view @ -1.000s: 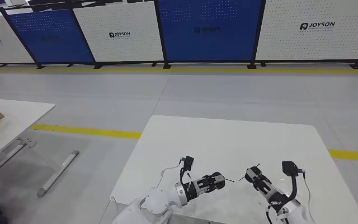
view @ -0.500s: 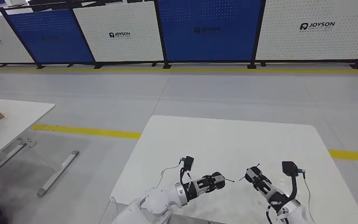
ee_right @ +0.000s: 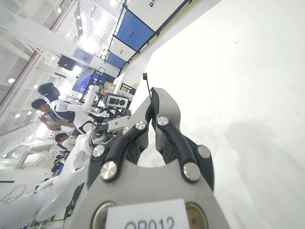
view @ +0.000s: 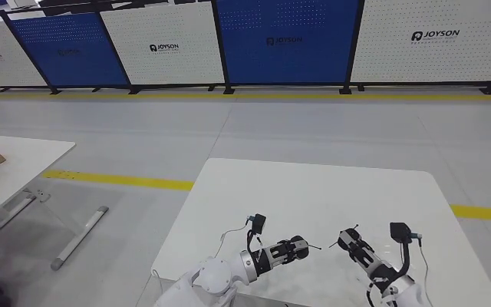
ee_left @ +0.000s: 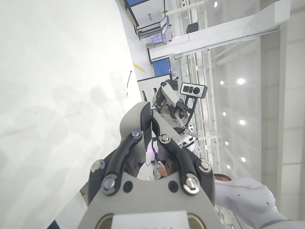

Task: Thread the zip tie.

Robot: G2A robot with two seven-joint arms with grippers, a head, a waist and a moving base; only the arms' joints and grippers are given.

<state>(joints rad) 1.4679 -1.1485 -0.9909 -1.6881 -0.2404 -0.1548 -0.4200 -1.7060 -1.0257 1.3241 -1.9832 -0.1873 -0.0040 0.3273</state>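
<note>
right gripper (ee_right: 152,101) clamps the zip tie (ee_right: 147,84), its head sticking out.

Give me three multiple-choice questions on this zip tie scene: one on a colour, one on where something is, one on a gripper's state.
1. What colour is the flat table? A white B blue C brown
2. Where is the thin black plastic zip tie? A flat on the table B sticking out past the right gripper's fingers C hanging off the table's edge
3. The right gripper's fingers are: A wide open B shut on the zip tie C half open, empty
Answers: A, its top is plain white; B, its head juts beyond the fingertips; B, the pads press on the strip.
</note>
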